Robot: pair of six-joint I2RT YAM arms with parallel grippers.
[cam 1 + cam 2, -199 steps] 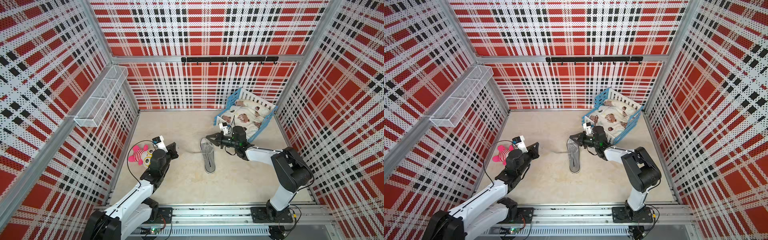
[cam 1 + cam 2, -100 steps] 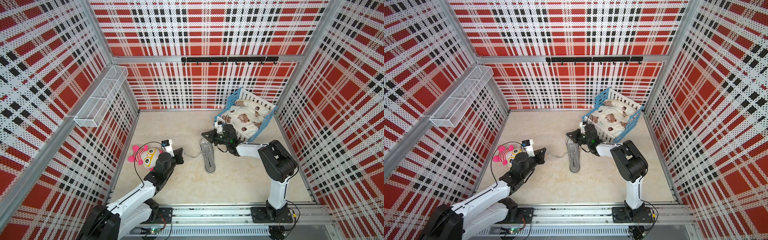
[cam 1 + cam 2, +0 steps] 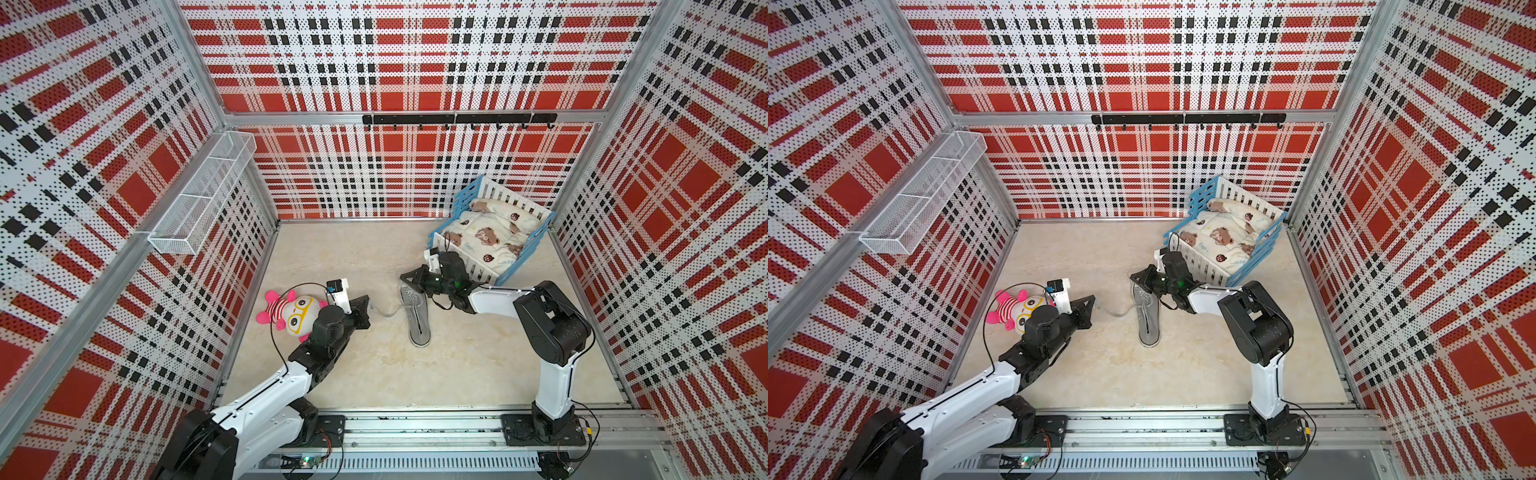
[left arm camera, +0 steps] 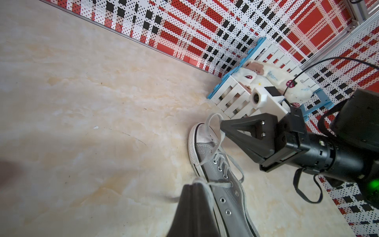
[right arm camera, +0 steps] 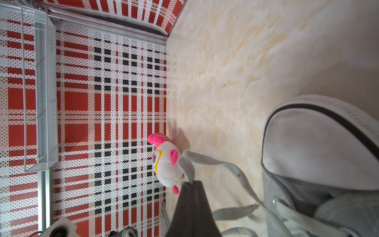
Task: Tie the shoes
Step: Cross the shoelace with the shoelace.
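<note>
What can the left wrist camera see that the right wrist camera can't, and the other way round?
Only the left wrist: the crib, and the right gripper seen from outside, shut on a lace. Only the right wrist: the plush toy and the wire basket. Both: the shoe with its white toe cap, lace, the floor and the plaid walls.

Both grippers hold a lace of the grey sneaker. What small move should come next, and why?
I would probably open the right gripper and let its lace drop at the toe. Each gripper is shut on one lace: the left gripper beside the sneaker, the right at its toe. No bow shows yet.
</note>
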